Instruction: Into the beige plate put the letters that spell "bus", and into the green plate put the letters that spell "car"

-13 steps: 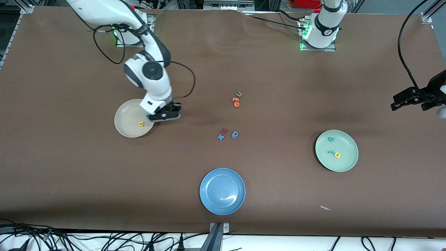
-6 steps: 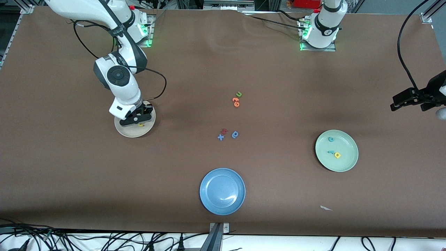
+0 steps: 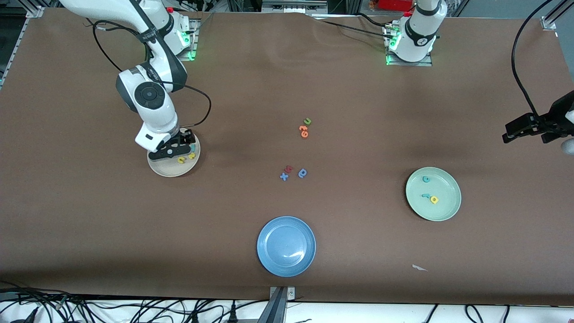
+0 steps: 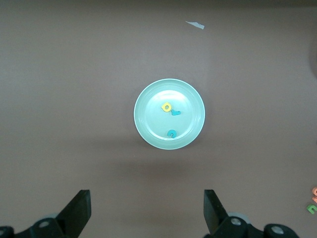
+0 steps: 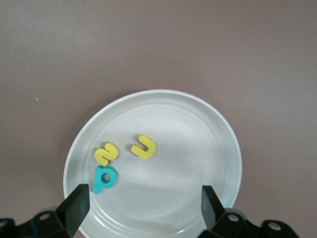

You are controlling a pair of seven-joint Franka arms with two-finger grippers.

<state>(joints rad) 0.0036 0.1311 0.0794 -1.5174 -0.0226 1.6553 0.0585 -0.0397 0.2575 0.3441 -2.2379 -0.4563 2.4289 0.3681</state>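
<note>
Three letters (image 5: 121, 161) (beige plate (image 5: 218, 134)), three (green plate (image 3: 450, 184))

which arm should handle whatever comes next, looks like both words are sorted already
Neither needs to: the teal b, yellow u and yellow s lie in the beige plate, and c, a, r in the green plate. The right gripper is open above the beige plate; the left gripper waits open.

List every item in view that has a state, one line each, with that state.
beige plate: holds the teal b, yellow u and yellow s.
green plate: holds the teal c, yellow a and teal r.
blue plate: nothing in it.
right gripper: open, over the beige plate, holding nothing.
left gripper: open, waiting above the table, holding nothing.
</note>
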